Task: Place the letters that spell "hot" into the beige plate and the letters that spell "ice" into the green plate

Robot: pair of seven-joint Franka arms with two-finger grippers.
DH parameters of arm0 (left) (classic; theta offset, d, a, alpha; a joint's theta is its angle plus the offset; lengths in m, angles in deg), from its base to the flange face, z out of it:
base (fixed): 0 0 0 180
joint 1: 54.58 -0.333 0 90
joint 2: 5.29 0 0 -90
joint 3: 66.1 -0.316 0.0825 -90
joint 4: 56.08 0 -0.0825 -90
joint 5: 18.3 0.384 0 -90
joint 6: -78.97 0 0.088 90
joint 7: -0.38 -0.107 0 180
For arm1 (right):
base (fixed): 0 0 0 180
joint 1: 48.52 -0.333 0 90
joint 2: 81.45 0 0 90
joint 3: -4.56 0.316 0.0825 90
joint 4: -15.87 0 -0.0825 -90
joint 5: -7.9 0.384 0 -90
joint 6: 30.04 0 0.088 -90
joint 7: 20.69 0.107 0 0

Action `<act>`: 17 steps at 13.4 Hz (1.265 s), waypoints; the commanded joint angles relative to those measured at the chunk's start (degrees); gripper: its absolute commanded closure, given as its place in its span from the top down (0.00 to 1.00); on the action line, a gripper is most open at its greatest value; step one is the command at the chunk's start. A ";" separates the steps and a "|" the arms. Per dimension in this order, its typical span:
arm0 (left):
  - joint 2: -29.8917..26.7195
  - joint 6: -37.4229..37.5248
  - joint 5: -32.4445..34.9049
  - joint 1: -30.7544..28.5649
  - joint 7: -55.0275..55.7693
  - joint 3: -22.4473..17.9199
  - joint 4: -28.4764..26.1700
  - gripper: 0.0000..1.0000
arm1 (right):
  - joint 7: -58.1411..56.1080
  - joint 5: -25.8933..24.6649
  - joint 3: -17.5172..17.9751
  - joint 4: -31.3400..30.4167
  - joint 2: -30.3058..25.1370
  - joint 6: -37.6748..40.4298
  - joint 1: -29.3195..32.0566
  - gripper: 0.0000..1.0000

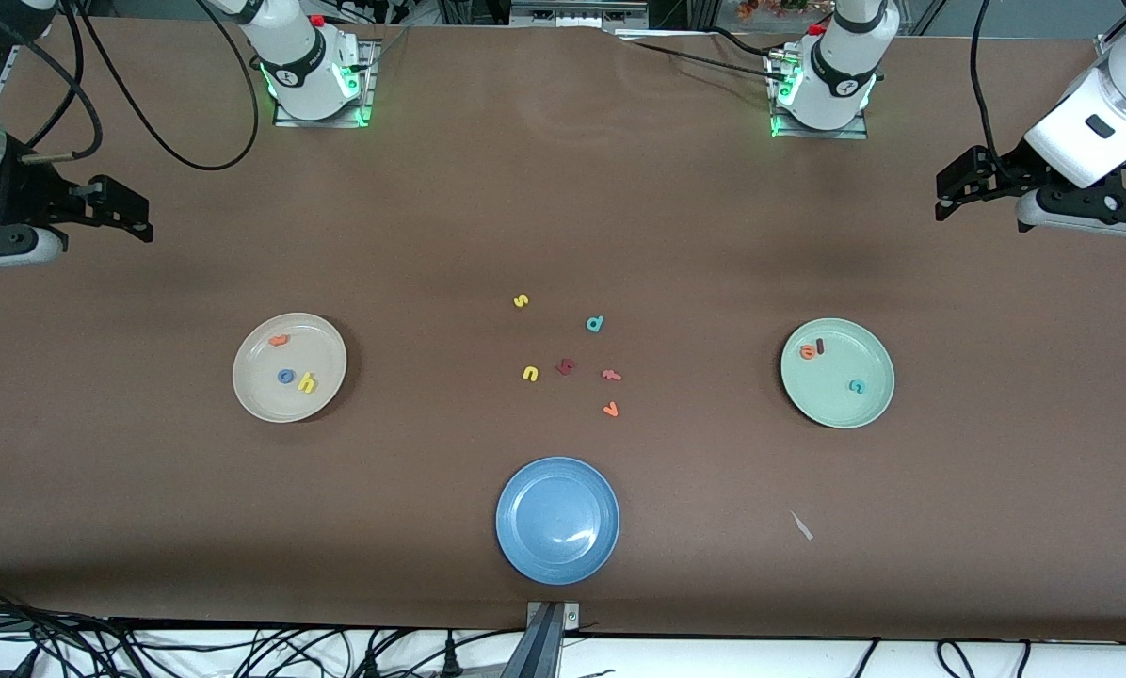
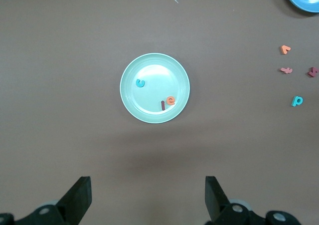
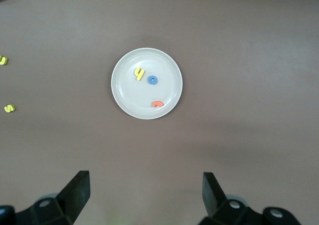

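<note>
The beige plate [image 1: 262, 395] lies toward the right arm's end of the table and holds the yellow "h" [image 1: 307, 381], the blue "o" [image 1: 286, 377] and the orange "t" [image 1: 279, 341]. The green plate [image 1: 836, 407] lies toward the left arm's end with the dark red "i" [image 1: 819, 347], the teal "c" [image 1: 857, 386] and the orange "e" [image 1: 809, 351] in it. My right gripper [image 1: 147, 218] hangs open and empty, high over the table's end past the beige plate [image 3: 144, 60]. My left gripper [image 1: 941, 196] is likewise open and empty past the green plate [image 2: 149, 65].
A blue plate [image 1: 525, 556] sits near the front edge, midway between the two plates. Loose letters lie mid-table: yellow "s" [image 1: 521, 300], teal "d" [image 1: 595, 324], yellow "u" [image 1: 530, 374], a dark red letter [image 1: 566, 366], salmon "t" [image 1: 611, 375], an orange piece [image 1: 610, 409]. A white scrap [image 1: 801, 525] lies nearer the front.
</note>
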 commanded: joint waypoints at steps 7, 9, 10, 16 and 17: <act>6.57 5.99 -1.61 -1.20 2.03 1.24 9.10 1.00 | -0.08 0.84 -0.18 1.64 0.97 2.32 0.59 1.00; 6.66 6.16 -1.70 -1.20 2.20 1.33 9.45 1.00 | 0.80 0.84 -0.18 1.64 1.15 2.40 0.50 1.00; 6.66 6.16 -1.70 -1.20 2.20 1.33 9.36 1.00 | 0.89 0.93 -0.18 1.64 1.15 2.40 0.50 1.00; 6.66 6.78 -1.62 -1.03 2.29 1.42 9.54 1.00 | 0.89 0.84 -0.18 1.72 1.15 1.44 0.50 1.00; 6.66 6.78 -1.61 -1.20 2.20 1.42 9.54 1.00 | 0.89 0.84 -0.18 1.72 1.06 1.44 0.50 1.00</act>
